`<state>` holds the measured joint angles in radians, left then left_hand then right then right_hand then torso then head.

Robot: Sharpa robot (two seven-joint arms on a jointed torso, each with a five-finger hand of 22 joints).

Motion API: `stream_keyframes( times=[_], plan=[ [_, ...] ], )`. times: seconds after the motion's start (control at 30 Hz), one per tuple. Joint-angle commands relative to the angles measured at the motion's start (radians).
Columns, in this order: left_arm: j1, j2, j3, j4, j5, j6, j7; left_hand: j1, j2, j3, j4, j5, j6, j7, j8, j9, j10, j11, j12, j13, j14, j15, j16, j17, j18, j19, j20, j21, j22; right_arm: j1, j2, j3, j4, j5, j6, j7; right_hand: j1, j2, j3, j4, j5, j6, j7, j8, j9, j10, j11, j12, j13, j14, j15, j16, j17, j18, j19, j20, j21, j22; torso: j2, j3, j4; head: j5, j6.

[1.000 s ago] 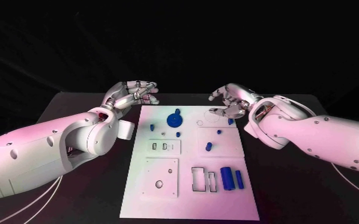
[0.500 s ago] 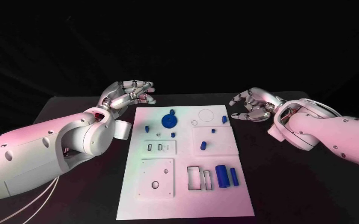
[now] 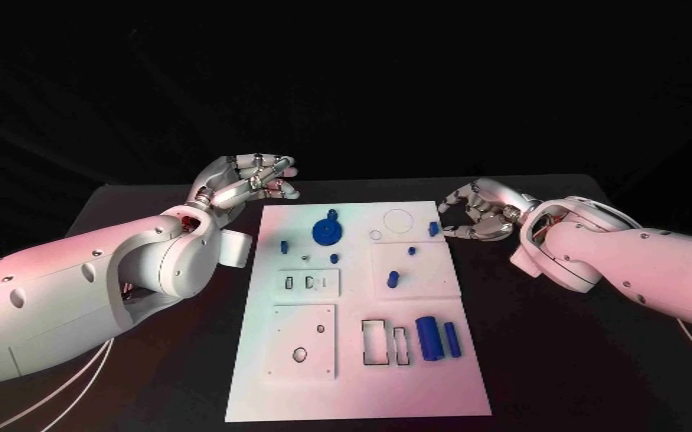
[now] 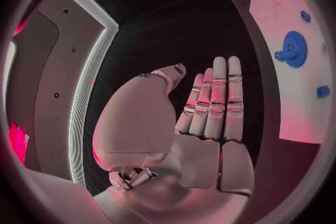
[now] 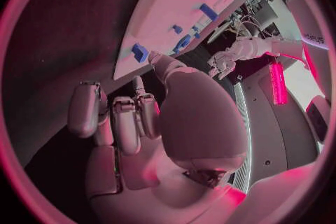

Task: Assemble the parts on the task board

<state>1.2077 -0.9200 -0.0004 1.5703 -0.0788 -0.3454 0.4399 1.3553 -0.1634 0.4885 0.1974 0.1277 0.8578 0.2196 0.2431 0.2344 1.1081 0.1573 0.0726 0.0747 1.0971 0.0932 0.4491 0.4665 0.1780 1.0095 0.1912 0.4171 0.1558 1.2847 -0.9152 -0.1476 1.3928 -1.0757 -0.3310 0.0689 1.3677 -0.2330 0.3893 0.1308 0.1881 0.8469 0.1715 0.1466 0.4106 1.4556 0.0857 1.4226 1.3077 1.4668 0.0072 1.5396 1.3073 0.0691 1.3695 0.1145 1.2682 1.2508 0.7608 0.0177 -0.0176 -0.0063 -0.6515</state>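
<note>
The white task board lies in the middle of the black table. A blue gear stands at its far end, with small blue parts scattered below it. Two blue cylinders lie near its right edge. My left hand hovers off the board's far left corner, and its fingers are partly curled and hold nothing. My right hand hangs just off the far right edge, fingers loosely bent and empty, close to a small blue part. The right wrist view shows that hand beside this part.
Recessed slots and square plates with holes cover the board's near half. Bare black table runs along both sides of the board. In the left wrist view the gear sits on the board beyond my fingers.
My right hand drew back off the board to the right, then came a little back towards its edge. The left hand has hardly moved. The camera shifted slightly.
</note>
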Motion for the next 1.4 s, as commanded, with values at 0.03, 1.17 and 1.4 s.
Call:
stream_keyframes(
  times=[0.03,1.17,1.4],
  plan=[
    [0.000,0.001,0.001,0.000,0.001,0.020,0.008,0.001,0.003,0.005,-0.003,0.003,-0.004,0.009,-0.005,0.001,-0.005,0.002,-0.003,0.002,-0.007,-0.002,0.004,0.002,0.003,-0.008,-0.002,0.005,0.001,-0.007,0.013,0.000,-0.010,-0.026,-0.018,-0.011,0.009,0.007,0.001,-0.008,-0.003,0.006,0.001,-0.002,0.002,0.004,0.000,0.009,0.123,0.085,0.004,0.004,0.186,0.011,0.009,0.000,0.011,0.008,0.001,-0.0030,0.0014,0.010,-0.002],
    [0.000,-0.001,0.001,-0.001,0.001,0.022,0.006,0.003,0.004,0.007,-0.005,0.004,-0.005,0.010,-0.006,0.003,-0.006,0.002,-0.003,0.002,-0.010,-0.001,0.005,0.005,0.003,-0.009,-0.002,0.006,0.001,-0.044,0.061,0.000,-0.042,-0.027,-0.040,-0.026,-0.007,0.043,0.059,-0.024,-0.002,0.100,-0.017,0.027,0.012,0.026,-0.017,0.034,0.146,0.089,-0.009,0.009,0.198,0.007,0.025,-0.010,0.027,0.030,0.000,0.0005,-0.0004,0.008,-0.019],
    [0.000,-0.001,0.001,-0.001,0.001,0.019,0.007,0.003,0.004,0.007,-0.005,0.004,-0.005,0.010,-0.006,0.003,-0.006,0.002,-0.003,0.002,-0.010,-0.001,0.005,0.005,0.003,-0.009,-0.002,0.006,0.001,-0.044,0.065,0.000,-0.045,-0.027,-0.040,-0.030,-0.012,0.041,0.061,-0.024,-0.002,0.104,-0.018,0.027,0.011,0.026,-0.017,0.033,0.145,0.088,-0.011,0.008,0.196,0.008,0.024,-0.012,0.025,0.028,0.001,-0.0001,0.0002,0.005,-0.020]
  ],
)
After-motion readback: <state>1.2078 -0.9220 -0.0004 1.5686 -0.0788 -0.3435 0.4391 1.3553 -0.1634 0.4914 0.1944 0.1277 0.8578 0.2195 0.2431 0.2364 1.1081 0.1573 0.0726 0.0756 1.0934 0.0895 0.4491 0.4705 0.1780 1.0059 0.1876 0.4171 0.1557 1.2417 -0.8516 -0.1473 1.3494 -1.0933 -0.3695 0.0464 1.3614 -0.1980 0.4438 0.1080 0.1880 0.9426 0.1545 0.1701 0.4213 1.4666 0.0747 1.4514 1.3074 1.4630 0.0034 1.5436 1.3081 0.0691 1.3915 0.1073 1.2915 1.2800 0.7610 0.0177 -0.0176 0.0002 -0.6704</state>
